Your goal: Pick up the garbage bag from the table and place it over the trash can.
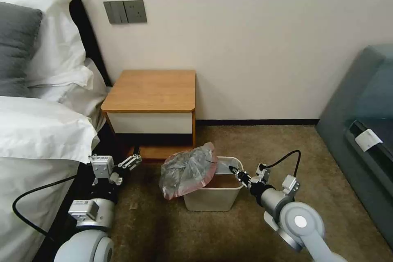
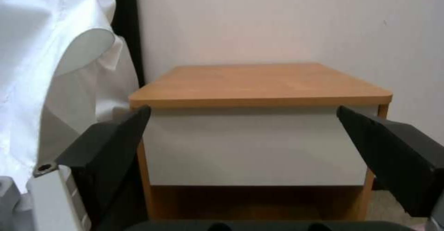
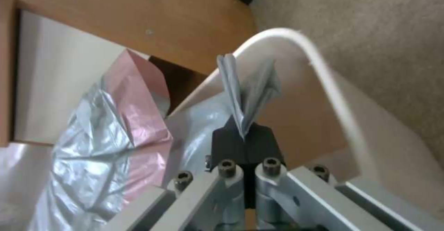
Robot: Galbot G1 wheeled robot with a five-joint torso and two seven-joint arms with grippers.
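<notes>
In the head view, the garbage bag (image 1: pixel 187 169) lay bunched over the trash can (image 1: pixel 213 197), heaped on its rim toward nine o'clock with the pinkish-red edge hanging down the outside. The bin stood on the carpet (image 1: pixel 254 147) just in front of the table (image 1: pixel 152 90), at about five o'clock from it. The right gripper (image 1: pixel 234 170) reached over the bin's rim from four o'clock, its fingers pressed together on a thin fold of the bag. The left gripper (image 1: pixel 132 161) hovered at the table's seven o'clock corner, beside the bed (image 1: pixel 37 131), fingers spread and holding nothing. In the left wrist view, the left gripper's two dark fingers (image 2: pixel 106 151) stood wide apart, framing the table's white drawer front (image 2: pixel 254 147). In the right wrist view, the right gripper (image 3: pixel 244 137) was clamped on a grey pleat of the bag (image 3: pixel 242 92) inside the bin's rim (image 3: pixel 319 68), the rest of the plastic spilling aside.
</notes>
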